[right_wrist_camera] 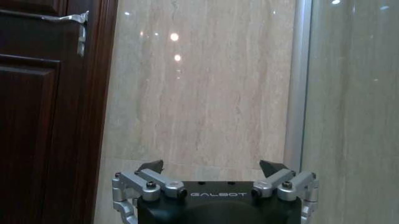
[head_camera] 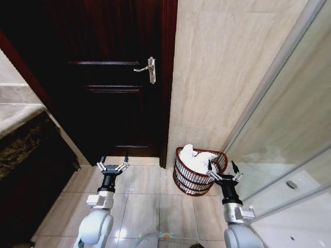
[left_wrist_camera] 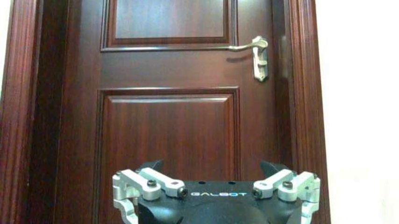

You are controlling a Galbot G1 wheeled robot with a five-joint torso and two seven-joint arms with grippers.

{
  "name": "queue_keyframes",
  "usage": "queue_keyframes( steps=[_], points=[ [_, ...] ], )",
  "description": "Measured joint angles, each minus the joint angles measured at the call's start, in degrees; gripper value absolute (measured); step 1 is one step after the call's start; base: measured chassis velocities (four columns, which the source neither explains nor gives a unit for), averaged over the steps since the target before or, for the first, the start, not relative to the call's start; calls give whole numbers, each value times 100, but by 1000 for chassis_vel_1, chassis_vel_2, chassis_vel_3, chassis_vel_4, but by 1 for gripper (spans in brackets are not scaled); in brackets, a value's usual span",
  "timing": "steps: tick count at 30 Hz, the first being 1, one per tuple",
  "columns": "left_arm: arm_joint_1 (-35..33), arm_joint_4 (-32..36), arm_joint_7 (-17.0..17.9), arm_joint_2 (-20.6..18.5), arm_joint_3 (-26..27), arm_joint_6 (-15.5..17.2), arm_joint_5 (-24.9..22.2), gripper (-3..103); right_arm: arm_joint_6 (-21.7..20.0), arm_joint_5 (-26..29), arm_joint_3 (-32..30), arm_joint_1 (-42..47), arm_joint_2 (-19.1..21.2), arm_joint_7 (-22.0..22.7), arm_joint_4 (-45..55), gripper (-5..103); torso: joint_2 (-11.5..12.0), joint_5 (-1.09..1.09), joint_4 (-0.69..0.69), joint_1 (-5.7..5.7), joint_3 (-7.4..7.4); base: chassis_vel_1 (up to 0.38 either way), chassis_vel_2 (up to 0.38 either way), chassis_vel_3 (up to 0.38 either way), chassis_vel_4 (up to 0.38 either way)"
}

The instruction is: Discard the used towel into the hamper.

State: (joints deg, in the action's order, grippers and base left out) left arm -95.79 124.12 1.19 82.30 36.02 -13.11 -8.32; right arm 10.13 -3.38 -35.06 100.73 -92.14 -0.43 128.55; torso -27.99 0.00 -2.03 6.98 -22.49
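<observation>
Head view shows the towel (head_camera: 196, 157) already heaped in the hamper (head_camera: 199, 181), which stands on the floor tiles at the wall's foot, beside the dark door (head_camera: 111, 77). The right gripper (head_camera: 223, 171) hangs spread and empty just beside the basket's rim; the left gripper (head_camera: 113, 167), also open, idles before the door. Judging by this, the drop looks done; what's left is only clearing the arm away from the rim

Looked down from the head at the door (head_camera: 111, 77); from both wrists, level; shared the door handle (head_camera: 147, 68).
</observation>
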Motion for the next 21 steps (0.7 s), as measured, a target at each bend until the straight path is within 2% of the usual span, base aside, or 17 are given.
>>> queue_keyframes(
  steps=[21],
  points=[
    [-3,-37,-16,-6,22,-40,1,100,-2,-102,37,-12,0,-23,-33,100,-343,0,0,135,-208,0,0,0,0]
  ],
)
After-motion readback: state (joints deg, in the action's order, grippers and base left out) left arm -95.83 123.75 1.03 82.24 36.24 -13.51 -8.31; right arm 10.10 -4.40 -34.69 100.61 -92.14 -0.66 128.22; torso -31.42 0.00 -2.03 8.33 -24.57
